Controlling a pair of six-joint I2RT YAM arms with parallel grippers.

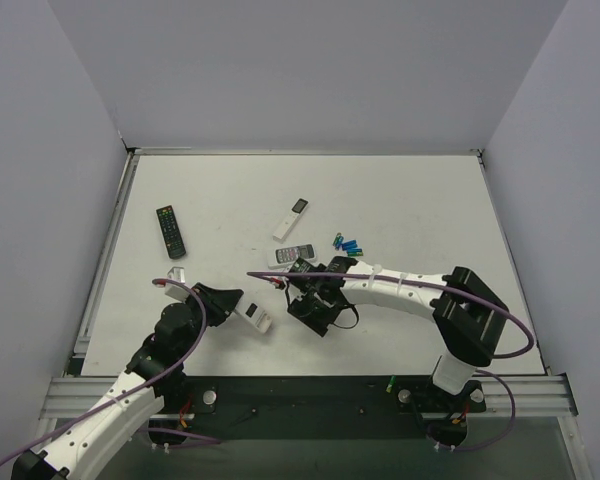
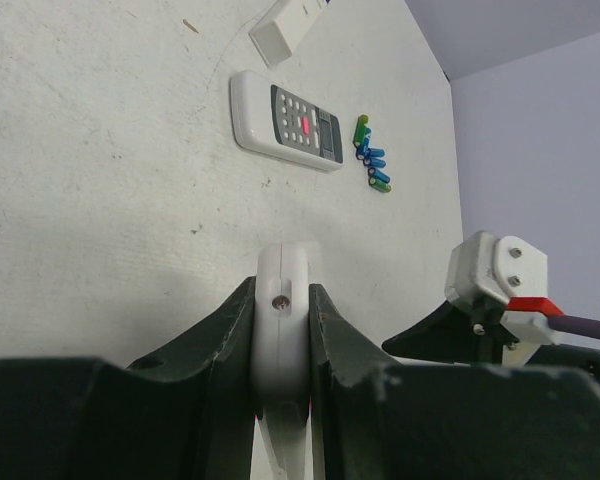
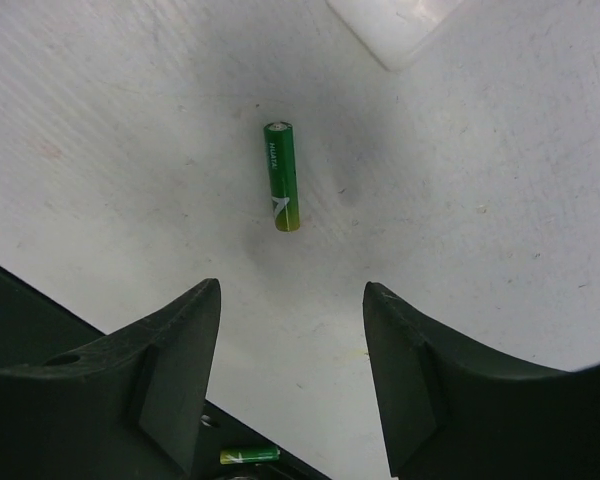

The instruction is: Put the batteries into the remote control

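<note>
My left gripper is shut on the remote control, gripping it by its long sides; its white front with a small dark screen faces up. In the left wrist view the remote stands edge-on between the fingers, with slivers of red at its lower edge. My right gripper is open and empty just right of the remote. In the right wrist view a green battery lies on the table a little ahead of my open gripper. Several more green and blue batteries lie in a cluster further back, also in the left wrist view.
A white remote with a dark grey button face lies behind the right gripper. A white remote with a grey screen and a long black remote lie further back. Another green battery lies on a dark surface by the right fingers.
</note>
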